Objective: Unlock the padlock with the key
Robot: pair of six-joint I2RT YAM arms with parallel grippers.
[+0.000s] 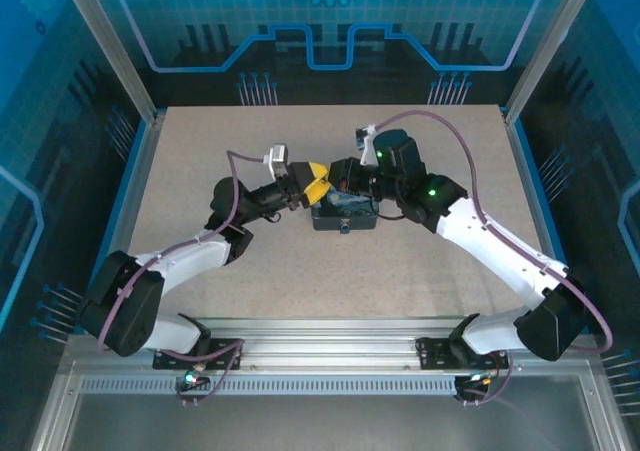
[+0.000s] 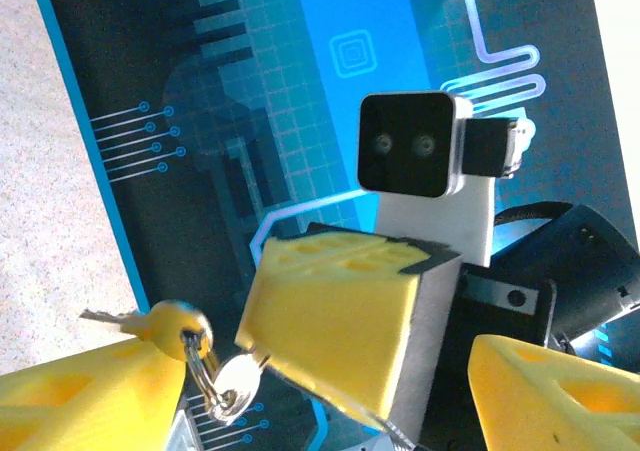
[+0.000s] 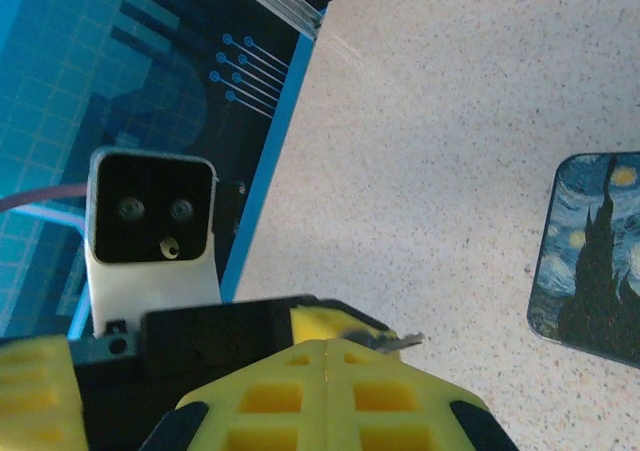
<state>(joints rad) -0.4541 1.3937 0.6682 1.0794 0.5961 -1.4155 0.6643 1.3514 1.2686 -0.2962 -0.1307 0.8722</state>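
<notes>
My right gripper (image 3: 330, 346) is shut on the key (image 3: 400, 343), whose thin metal blade sticks out past the pads. In the left wrist view its yellow fingers (image 2: 340, 311) pinch a silver key (image 2: 235, 381) that shares a ring with a yellow-capped key (image 2: 175, 326). My left gripper (image 2: 320, 371) is open, one finger on each side of the right gripper's tip, the left finger close to the yellow-capped key. From above, both grippers (image 1: 312, 183) (image 1: 345, 178) meet just over the painted tin box (image 1: 345, 213). A tiny grey piece at the box's near side looks like the padlock (image 1: 343, 229).
The box (image 3: 590, 261) lies on the speckled beige table (image 1: 420, 261), mid-table. Blue printed walls and aluminium posts (image 1: 110, 41) enclose the table on three sides. Each wrist view faces the other arm's white camera block (image 2: 410, 156) (image 3: 150, 211) at close range.
</notes>
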